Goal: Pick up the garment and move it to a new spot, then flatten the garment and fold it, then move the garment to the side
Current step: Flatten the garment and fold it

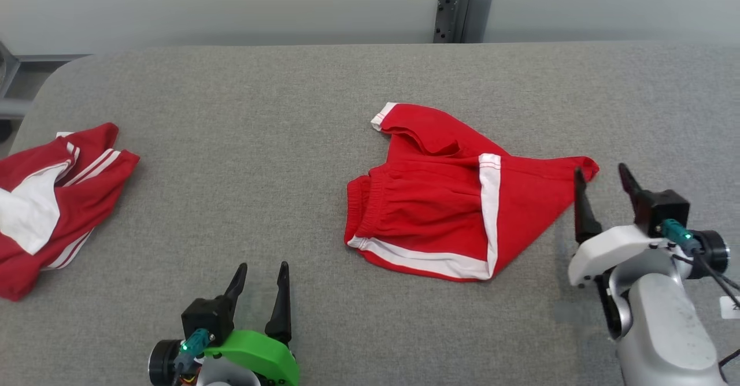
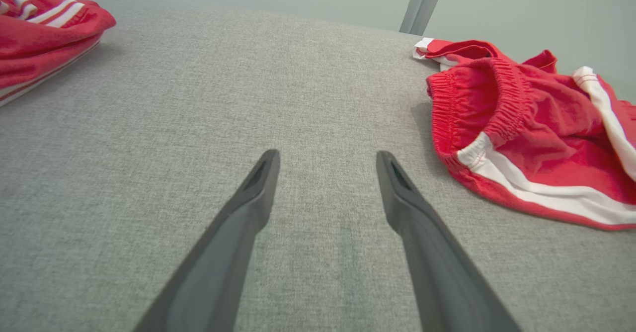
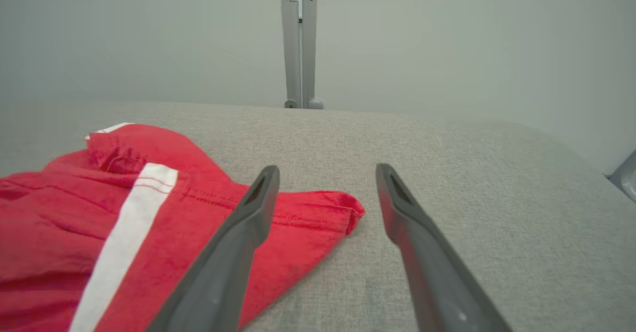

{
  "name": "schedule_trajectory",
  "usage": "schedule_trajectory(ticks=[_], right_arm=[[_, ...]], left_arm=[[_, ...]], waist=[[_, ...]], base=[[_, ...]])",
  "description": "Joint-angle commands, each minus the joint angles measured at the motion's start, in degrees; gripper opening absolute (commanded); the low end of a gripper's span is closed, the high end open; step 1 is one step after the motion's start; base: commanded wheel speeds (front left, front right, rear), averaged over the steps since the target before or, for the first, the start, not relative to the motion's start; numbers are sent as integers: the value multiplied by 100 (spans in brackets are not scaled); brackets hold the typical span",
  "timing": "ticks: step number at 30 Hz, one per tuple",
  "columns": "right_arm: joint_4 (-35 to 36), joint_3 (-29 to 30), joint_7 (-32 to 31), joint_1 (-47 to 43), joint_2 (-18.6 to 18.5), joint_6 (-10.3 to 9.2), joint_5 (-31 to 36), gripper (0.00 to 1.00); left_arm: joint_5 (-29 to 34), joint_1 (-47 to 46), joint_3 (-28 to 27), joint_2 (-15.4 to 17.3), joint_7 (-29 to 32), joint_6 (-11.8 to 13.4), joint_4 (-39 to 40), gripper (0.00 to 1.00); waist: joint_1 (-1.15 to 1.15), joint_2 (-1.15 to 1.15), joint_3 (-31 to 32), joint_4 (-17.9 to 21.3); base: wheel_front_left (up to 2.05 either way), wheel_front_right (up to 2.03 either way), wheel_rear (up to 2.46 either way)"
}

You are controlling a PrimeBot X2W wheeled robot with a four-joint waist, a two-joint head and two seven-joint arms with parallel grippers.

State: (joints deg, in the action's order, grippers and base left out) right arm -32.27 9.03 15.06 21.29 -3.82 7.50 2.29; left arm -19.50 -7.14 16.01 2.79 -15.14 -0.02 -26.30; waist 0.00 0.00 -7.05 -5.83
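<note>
A wide grey fabric-covered table (image 1: pixel 277 103) is seen spread across the head view, backed by a pale wall. The garment (image 1: pixel 433 207), a pair of red shorts with white trim, is laid crumpled right of the table's centre, with its elastic waistband turned toward the left and one pointed corner stretched out to the right. A second red and white garment (image 1: pixel 52 201) is heaped at the table's far left edge, well apart from the shorts. The right gripper (image 1: pixel 601 172) is seen just beside that pointed corner, its two fingers spread apart with nothing clamped between them. The left gripper (image 1: pixel 263 267) is seen near the front edge, its fingers likewise apart and empty, over bare cloth
</note>
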Motion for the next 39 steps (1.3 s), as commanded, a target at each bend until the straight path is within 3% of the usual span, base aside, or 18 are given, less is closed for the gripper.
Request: schedule_trajectory(ticks=[1,6,13,24,26,28,29,31,35,39], right_arm=[[80,-229,15,-148,11,-1,-107,100],[-88,-1138,16,-74,61,-1,-480,100],[-953,-1782,16,576,70,-1,-837,100],[-2278,-1683,16,1471,59,-1,-888,100],[-2408,-1620,16,1486,63,-1,-901,80],[-2507,-1597,16,1513,68,-1,-885,48],[-2533,-1594,16,1529,67,-1,-876,38],[-2592,-1556,16,1553,69,-1,-873,0],[-2517,-1461,16,1562,71,-1,-905,0],[-2016,-1225,16,1393,72,-1,-1002,0]], left_arm=[[23,66,-21,20,-1,-6,12,100],[1,57,44,21,-1,-13,27,100],[-86,-26,252,21,-2,-47,10,100],[-151,-74,358,20,-1,-2,23,100],[-144,-76,363,20,-1,3,29,100],[-151,-82,368,20,-1,7,35,100],[-154,-89,366,20,-1,10,39,100],[-154,-103,366,20,-1,6,46,100],[-133,-106,341,20,-1,8,54,100],[-90,-47,252,20,-1,17,47,100]], waist=[[0,0,104,117],[0,0,114,176],[0,0,-40,-14],[0,0,-181,-376],[0,0,-193,-404],[0,0,-210,-422],[0,0,-220,-428],[0,0,-243,-439],[0,0,-273,-427],[0,0,-227,-302]], base=[[0,0,0],[0,0,0],[0,0,0],[0,0,0],[0,0,0],[0,0,0],[0,0,0],[0,0,0],[0,0,0],[0,0,0]])
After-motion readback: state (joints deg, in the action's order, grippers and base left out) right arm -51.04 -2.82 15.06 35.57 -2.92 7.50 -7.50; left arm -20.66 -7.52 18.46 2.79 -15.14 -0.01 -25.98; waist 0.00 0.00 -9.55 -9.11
